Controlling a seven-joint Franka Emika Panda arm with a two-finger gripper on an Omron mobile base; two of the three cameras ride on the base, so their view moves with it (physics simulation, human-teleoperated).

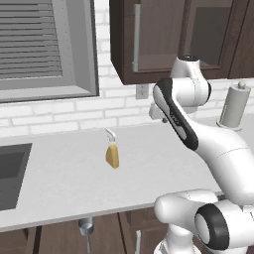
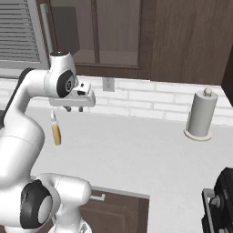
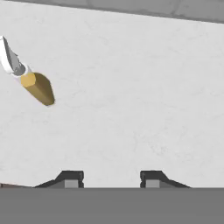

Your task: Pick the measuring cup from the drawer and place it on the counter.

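Measuring cup [image 1: 86,227] low beneath the worktop's [image 1: 64,188] front edge, handle pointing down, inside the dark wooden drawer [image 1: 59,238]. Fingers [image 3: 112,178] apart and empty, hovering above the bare worktop. Yellow bottle [image 1: 112,155] standing nearby on the slab; paper-towel roll [image 1: 234,106] by the wall.

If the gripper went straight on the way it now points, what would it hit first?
Most likely bare pale grey-white counter. The gripper points down at it with nothing between its open jaws. The amber-yellow bottle with a white nozzle lies off to one side, probably outside that line.
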